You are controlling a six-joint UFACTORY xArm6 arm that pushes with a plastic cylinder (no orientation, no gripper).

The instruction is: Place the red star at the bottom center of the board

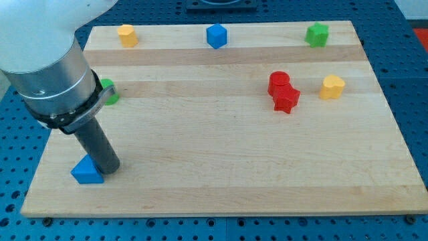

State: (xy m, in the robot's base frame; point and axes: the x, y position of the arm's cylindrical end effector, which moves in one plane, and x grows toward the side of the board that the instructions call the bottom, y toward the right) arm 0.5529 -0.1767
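You've got my tip (109, 167) touching the blue triangle (87, 171), no fingers fitted, red star (287, 100) far right and up from it.

The board (221, 161) is pale wood with a visible grain in lengthwise bands, smooth and matt. The red star (287, 100) and the blue triangular block (86, 170) look like smooth painted or plastic pieces. The rod (97, 147) is dark and matt; the arm housing (50, 73) has a brushed grey metallic sheen.

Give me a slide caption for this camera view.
My tip rests beside the blue triangle, far from the red star touching the red cylinder.
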